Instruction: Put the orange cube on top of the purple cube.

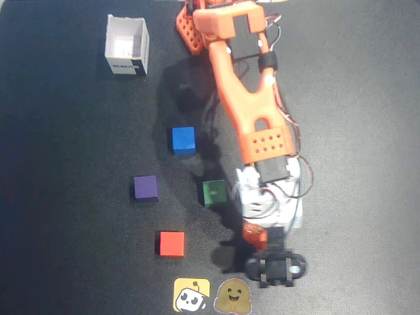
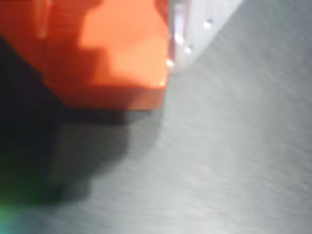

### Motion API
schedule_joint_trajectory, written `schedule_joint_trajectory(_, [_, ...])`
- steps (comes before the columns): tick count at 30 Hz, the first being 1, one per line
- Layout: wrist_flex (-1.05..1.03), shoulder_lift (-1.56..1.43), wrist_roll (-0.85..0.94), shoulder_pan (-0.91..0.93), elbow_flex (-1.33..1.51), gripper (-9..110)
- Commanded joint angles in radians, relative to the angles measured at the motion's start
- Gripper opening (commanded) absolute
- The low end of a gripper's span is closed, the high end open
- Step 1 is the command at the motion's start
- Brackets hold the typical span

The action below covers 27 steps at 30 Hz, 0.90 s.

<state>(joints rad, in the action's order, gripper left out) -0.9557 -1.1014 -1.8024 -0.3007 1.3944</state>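
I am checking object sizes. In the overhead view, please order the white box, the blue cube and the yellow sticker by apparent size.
1. White box, clearly the largest.
2. Yellow sticker.
3. Blue cube, smallest, only about half the sticker's size.

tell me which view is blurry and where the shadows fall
Wrist view: heavily blurred, an orange block fills the upper left with a dark shadow beneath it on the streaky grey surface. Overhead view: sharp enough to read each cube; the arm casts soft shadows to its left, near the blue cube and green cube.
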Motion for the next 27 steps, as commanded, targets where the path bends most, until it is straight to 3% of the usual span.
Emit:
schedule_joint_trajectory(1, [-0.08,-0.146,0.009,0.034,-0.028,5])
schedule_joint_trajectory(14, [-0.308,-0.488,0.123,0.268,0.178,5])
schedule_joint_trajectory(27, [-0.385,-0.572,0.187,0.531,0.293,6])
